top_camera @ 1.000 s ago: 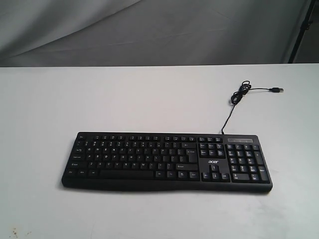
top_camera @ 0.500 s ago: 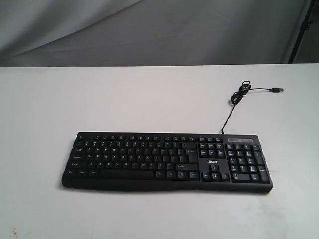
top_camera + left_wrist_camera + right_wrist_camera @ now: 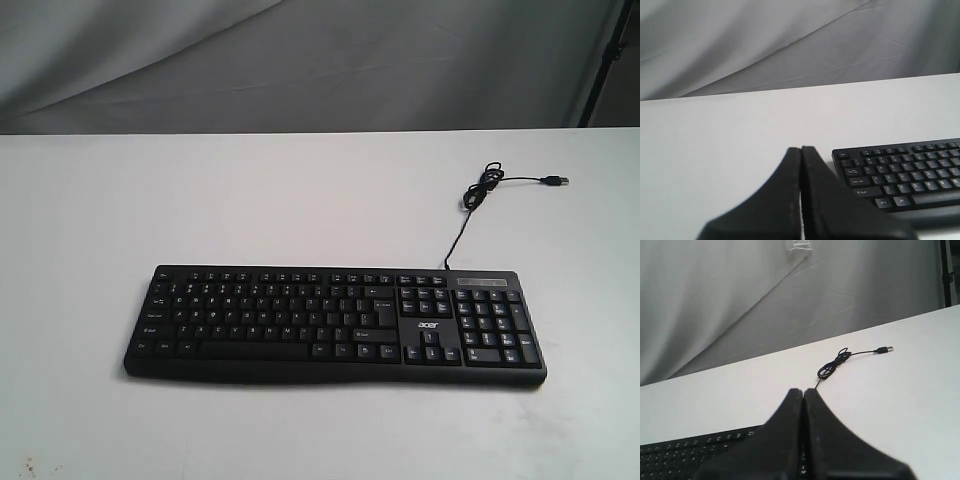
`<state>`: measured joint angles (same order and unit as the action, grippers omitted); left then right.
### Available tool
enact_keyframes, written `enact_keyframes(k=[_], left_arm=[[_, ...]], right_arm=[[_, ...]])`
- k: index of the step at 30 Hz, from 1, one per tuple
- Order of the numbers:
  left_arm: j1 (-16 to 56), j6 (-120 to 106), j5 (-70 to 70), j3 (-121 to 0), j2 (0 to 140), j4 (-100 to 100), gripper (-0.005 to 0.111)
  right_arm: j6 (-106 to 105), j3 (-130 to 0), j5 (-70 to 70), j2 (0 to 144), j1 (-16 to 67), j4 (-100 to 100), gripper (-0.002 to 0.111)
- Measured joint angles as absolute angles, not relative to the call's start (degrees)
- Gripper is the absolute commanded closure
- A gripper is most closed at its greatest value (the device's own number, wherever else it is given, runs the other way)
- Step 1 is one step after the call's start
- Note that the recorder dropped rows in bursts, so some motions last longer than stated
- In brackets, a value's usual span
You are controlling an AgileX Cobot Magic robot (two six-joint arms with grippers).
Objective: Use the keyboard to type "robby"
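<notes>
The black keyboard (image 3: 335, 325) with white legends and an "acer" logo lies flat on the white table, number pad to the right. Its thin cable (image 3: 480, 188) coils behind it and ends in a loose USB plug (image 3: 556, 181). Neither arm shows in the exterior view. In the left wrist view my left gripper (image 3: 801, 149) is shut, empty, off the keyboard's (image 3: 905, 175) Esc-side end. In the right wrist view my right gripper (image 3: 803, 391) is shut and empty above the keyboard (image 3: 685, 452), with the cable (image 3: 832, 366) beyond its tips.
A grey cloth backdrop (image 3: 300, 60) hangs behind the white table (image 3: 250, 200). A dark stand (image 3: 605, 60) rises at the far right edge. A few small specks mark the table's front left corner (image 3: 30, 465).
</notes>
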<state>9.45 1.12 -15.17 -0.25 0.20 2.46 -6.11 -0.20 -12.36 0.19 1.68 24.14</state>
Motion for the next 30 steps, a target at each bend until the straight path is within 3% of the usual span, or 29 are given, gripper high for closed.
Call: enact_keyframes(k=[9,20,30], left_arm=[[9.45,1.12,-15.17,-0.25,0.20,2.46,0.107],[9.45,1.12,-15.17,-0.25,0.20,2.46,0.107],[9.45,1.12,-15.17,-0.25,0.20,2.46,0.107]], right_arm=[[0.87,-0.20,-11.96,0.19,1.68,22.49,0.108],[1.42,-0.20,-16.01,0.19,1.68,0.68,0.108],[1.42,-0.20,-19.68,0.19,1.68,-0.31,0.108]])
